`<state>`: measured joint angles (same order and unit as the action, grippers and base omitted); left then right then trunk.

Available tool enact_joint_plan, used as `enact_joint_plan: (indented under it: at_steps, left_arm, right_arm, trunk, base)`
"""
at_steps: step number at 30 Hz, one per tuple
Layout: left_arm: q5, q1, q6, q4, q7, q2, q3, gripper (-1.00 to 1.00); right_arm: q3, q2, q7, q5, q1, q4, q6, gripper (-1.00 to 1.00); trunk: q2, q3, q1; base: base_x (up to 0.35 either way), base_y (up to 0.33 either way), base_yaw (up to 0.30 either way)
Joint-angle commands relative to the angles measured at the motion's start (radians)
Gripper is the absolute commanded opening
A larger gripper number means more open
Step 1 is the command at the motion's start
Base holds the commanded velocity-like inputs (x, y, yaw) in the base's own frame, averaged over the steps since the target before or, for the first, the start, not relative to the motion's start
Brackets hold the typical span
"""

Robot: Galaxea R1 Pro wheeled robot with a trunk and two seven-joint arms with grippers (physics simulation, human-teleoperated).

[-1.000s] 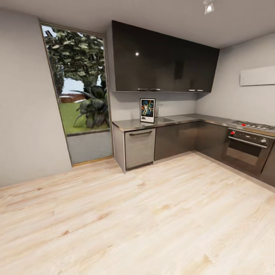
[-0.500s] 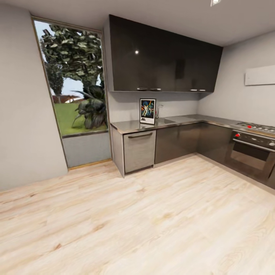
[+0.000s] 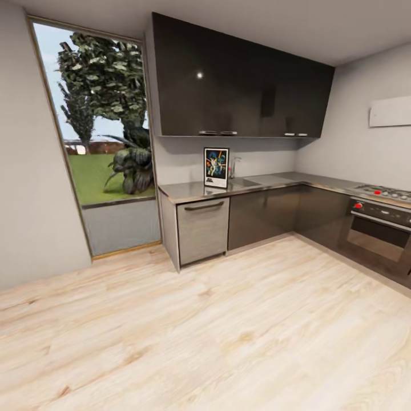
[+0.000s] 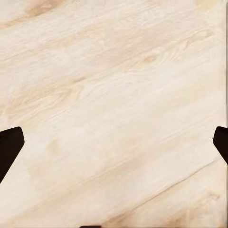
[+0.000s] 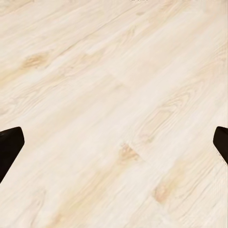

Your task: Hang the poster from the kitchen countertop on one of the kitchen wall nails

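The poster [image 3: 216,167] stands upright on the grey kitchen countertop [image 3: 188,192], clear of the back wall just left of the steel tap [image 3: 233,166]. It has a black frame, white border and blue-black artwork. It is far across the room from me. In the left wrist view my left gripper [image 4: 114,147] is open, its dark fingertips [image 4: 9,145] far apart above bare wooden floor. The right wrist view shows my right gripper [image 5: 114,147] open as well, with fingertips [image 5: 10,142] wide apart over the floor and nothing between them.
Dark wall cabinets [image 3: 240,85] hang over the L-shaped counter. A dishwasher front [image 3: 202,229] sits under the poster. An oven with hob [image 3: 379,220] stands at the right. A tall window [image 3: 94,131] is at the left. Light wooden floor [image 3: 205,331] stretches between me and the counter.
The whole head view has shifted: the kitchen has grown slightly larger and slid left, so the camera has moved closer. The poster stays in place on the counter.
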<state>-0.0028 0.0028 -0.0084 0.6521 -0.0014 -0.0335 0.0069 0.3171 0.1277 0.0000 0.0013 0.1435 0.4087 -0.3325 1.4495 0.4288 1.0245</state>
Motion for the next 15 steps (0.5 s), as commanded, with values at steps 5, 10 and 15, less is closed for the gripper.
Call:
enact_joint_plan:
  at_steps: [5,10,15]
  left_arm:
    - [0.0,0.0,-0.001,0.001,0.0,0.0,0.001,1.0]
    - [0.0,0.0,-0.001,0.001,0.0,0.0,0.001,1.0]
    - [0.0,0.0,-0.001,0.001,0.0,0.0,0.001,1.0]
  right_arm:
    - [0.001,0.0,0.0,0.001,0.001,-0.003,-0.003,1.0]
    - [0.0,0.001,0.0,0.002,0.001,-0.004,-0.003,1.0]
    - [0.001,0.001,0.0,0.002,0.001,-0.004,-0.004,1.0]
  trunk:
    - [0.0,0.001,0.001]
    - [0.0,0.001,0.001]
    - [0.0,0.001,0.001]
  base:
    - [0.269,-0.229,0.0]
    - [0.267,-0.229,0.0]
    - [0.267,-0.224,0.0]
